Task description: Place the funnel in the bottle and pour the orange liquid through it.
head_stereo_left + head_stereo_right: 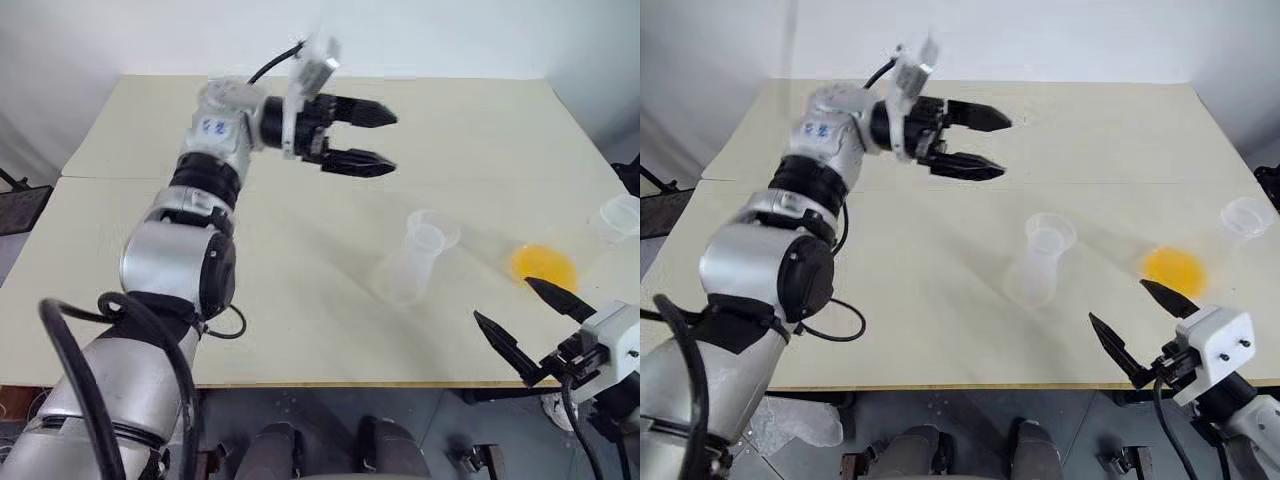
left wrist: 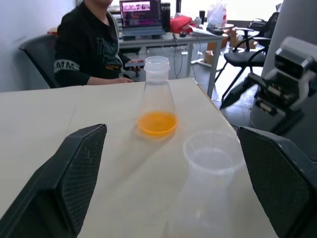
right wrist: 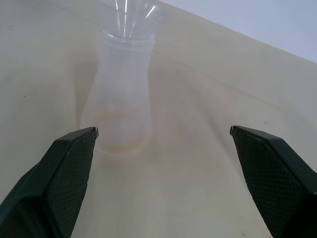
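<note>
On the pale table (image 1: 300,300), near its middle, stands the bottle (image 1: 408,275), a clear empty conical flask with the funnel (image 1: 434,228) seated in its neck. To the robot's right of it, well apart, a second clear flask (image 1: 590,255) holds the orange liquid (image 1: 544,266) as a bright pool in its base. Above the table's far half the left gripper (image 1: 362,138) hangs level, pointing right, fingers spread wide and holding nothing. At the near right edge the right gripper (image 1: 528,322) is likewise wide apart and empty, aimed toward the bottle. Beyond the table a person (image 2: 91,44) sits at a desk.
</note>
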